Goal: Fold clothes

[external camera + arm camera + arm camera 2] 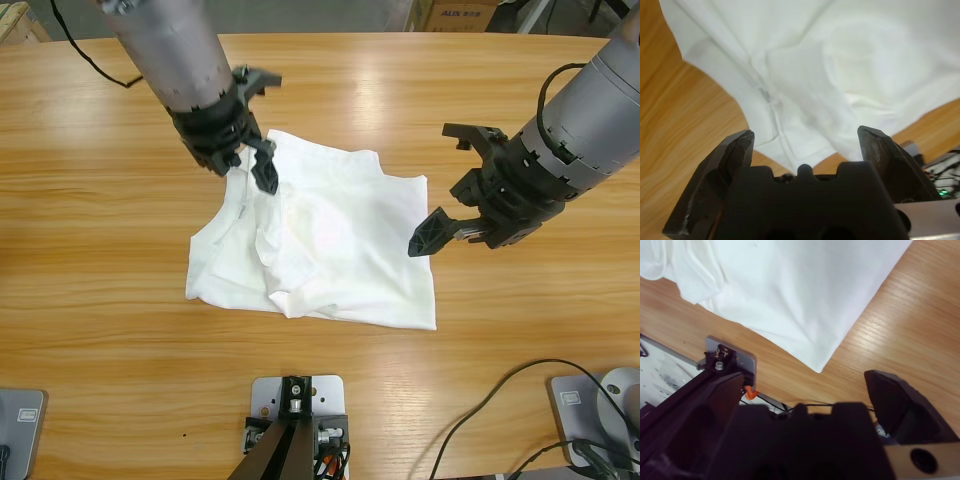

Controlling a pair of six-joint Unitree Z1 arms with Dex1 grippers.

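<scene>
The clothes are one white T-shirt (330, 250) lying crumpled and partly folded on the middle of the wooden table (100, 220). My left gripper (245, 172) hangs over the shirt's upper left edge, open, with nothing between its jaws. Its wrist view looks down on a seam and folds of the shirt (840, 60) just beyond the left gripper (805, 137). My right gripper (432, 190) hovers at the shirt's right edge, open wide and holding nothing. In the right wrist view a corner of the shirt (800, 285) lies ahead of the right gripper (807, 380), apart from it.
Bare wood surrounds the shirt on all sides. A cardboard box (460, 12) stands beyond the table's far edge at the upper right. Black cables (480, 420) trail over the near right part of the table.
</scene>
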